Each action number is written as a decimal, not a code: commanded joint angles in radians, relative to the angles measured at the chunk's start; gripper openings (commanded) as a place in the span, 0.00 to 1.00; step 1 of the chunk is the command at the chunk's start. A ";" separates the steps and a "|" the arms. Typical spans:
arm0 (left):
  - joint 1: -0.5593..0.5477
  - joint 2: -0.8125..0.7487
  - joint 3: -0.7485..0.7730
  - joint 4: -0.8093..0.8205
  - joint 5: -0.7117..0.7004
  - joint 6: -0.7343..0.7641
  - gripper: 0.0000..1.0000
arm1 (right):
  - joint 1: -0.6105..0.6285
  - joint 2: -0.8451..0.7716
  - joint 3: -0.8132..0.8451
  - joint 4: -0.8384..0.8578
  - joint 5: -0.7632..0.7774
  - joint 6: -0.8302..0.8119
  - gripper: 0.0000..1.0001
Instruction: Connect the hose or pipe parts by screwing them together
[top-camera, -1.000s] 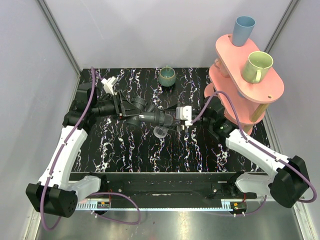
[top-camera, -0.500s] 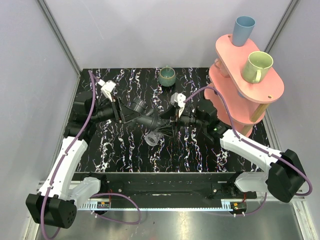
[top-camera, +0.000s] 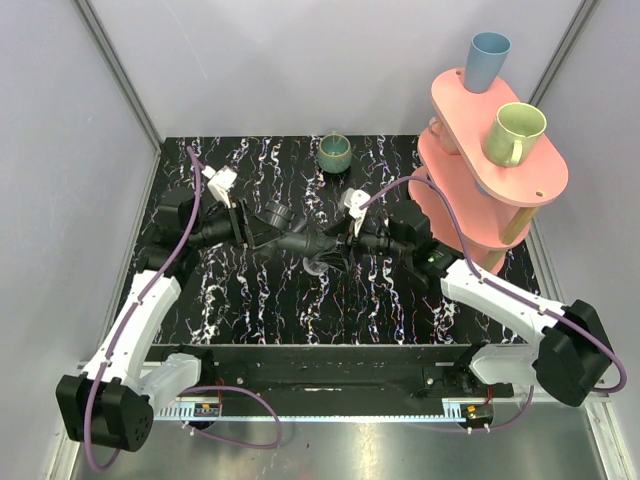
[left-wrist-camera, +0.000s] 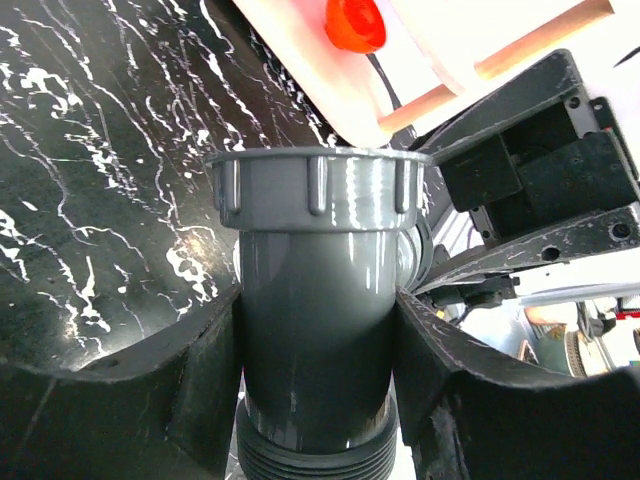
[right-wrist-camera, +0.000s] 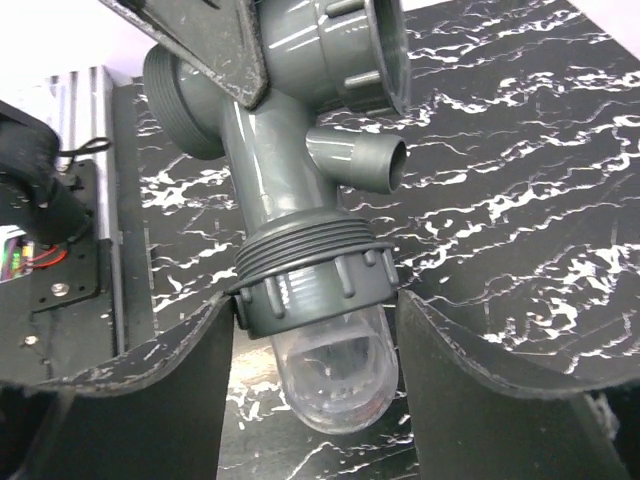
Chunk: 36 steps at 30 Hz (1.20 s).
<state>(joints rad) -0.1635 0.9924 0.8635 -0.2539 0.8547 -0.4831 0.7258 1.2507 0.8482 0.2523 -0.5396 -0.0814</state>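
Right gripper (right-wrist-camera: 318, 302) is closed part-way around the clear threaded connector (right-wrist-camera: 340, 375), both fingers appearing to touch the grey ribbed collar (right-wrist-camera: 300, 288) that rings its top. How hard they press cannot be told. That collar meets the threaded end of the dark grey elbow fitting (right-wrist-camera: 262, 160), and the joined parts hang in the air over the black marbled table (top-camera: 400, 300), at the middle of the overhead frame. Left gripper (left-wrist-camera: 315, 300) is clamped on the fitting's smooth barrel, just below its ribbed nut.

Cross-threading looks like the main risk: if the two wrists are not on one axis, the collar will bite crooked and jam. The smooth barrel could also turn inside the left fingers and waste each twist. A loose hold on the collar would probably let the connector drop.

In the overhead view the left arm (top-camera: 140, 310) rises from the lower left and bends right. The right arm (top-camera: 500, 295) comes from the lower right and reaches left. Both grippers face each other.
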 joint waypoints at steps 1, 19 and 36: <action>-0.013 0.017 0.015 -0.148 -0.011 0.089 0.00 | -0.022 -0.004 0.165 0.073 0.174 -0.107 0.62; -0.008 0.058 0.040 -0.160 -0.080 -0.037 0.00 | -0.020 -0.155 0.027 0.019 -0.100 -0.333 0.80; -0.007 0.054 0.038 -0.107 0.000 -0.135 0.00 | -0.003 -0.096 -0.060 0.085 -0.257 -0.123 0.71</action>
<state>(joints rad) -0.1749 1.0687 0.8639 -0.4019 0.8047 -0.5999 0.7116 1.1080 0.7998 0.2657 -0.7734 -0.2493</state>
